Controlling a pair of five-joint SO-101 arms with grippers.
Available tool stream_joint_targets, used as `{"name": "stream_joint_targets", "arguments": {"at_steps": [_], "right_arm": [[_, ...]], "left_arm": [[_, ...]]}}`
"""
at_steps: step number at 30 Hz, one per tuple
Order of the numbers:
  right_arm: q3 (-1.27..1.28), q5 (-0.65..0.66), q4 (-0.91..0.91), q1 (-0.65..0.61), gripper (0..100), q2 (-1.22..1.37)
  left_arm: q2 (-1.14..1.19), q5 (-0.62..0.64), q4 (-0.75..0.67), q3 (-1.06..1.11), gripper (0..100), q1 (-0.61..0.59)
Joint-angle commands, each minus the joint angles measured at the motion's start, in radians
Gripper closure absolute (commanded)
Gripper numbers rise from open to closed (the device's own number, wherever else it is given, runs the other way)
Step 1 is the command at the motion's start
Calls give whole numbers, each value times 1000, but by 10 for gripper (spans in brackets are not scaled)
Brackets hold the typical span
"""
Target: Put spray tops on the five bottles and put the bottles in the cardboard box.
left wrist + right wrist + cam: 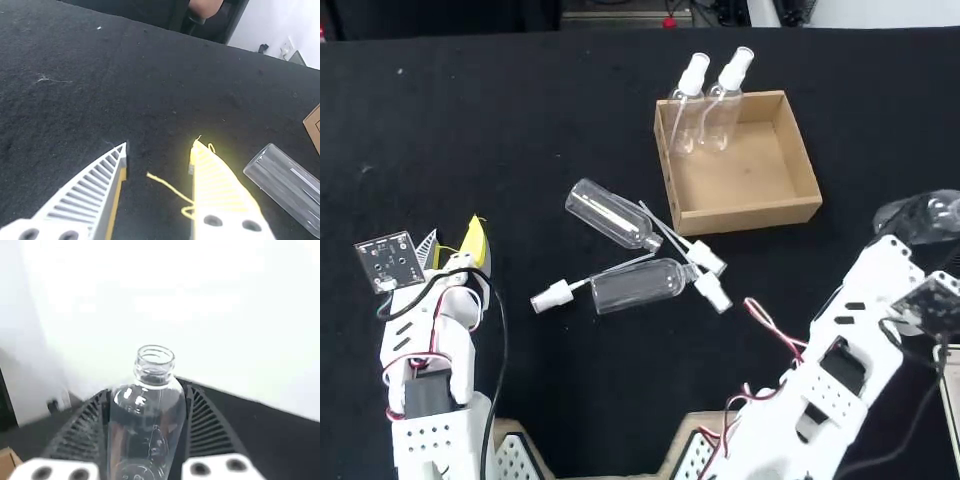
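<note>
Right claw [148,392] grips a clear uncapped bottle [145,420], its neck pointing out past the fingertips. My left claw [160,146] hangs open and empty over the black table [520,120]. Two lying bottles [612,213] and loose spray tops [705,258] rest between the claws. Beyond them from my left claw, the cardboard box [745,212] holds two capped bottles [685,115].

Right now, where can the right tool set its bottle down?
Free: black tabletop far left, beyond the left tool; brown cardboard box floor, near and right part. Crowded between them: two clear plastic bottles and white spray tops.
</note>
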Motion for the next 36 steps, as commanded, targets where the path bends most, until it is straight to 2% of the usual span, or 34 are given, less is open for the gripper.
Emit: {"name": "stream_joint_targets", "arguments": {"at_steps": [1, 4, 8, 12, 17, 21, 26, 31, 36], "right_arm": [[-64, -43, -6, 5, 956, -94], [-71, -43, 91, 5, 956, -159], [-99, -28, 307, 15, 953, -249], [-113, 120, 531, 14, 955, -275], [-114, 245, 552, -18, 953, -157], [-176, 256, 410, -9, 954, 65], [-285, 258, 172, -9, 955, 463], [-291, 262, -186, -6, 955, 788], [-209, 264, -485, 21, 953, 966]], "left_arm": [[5, -9, -17, 21, 795, 10], [5, -9, -17, 21, 795, 10], [5, -9, -17, 21, 795, 10], [5, -9, -17, 21, 795, 10], [5, -9, -17, 21, 795, 10], [5, -9, -17, 21, 795, 10], [5, -9, -17, 21, 795, 10], [5, -9, -17, 21, 795, 10], [5, -9, -17, 21, 795, 10]]}}
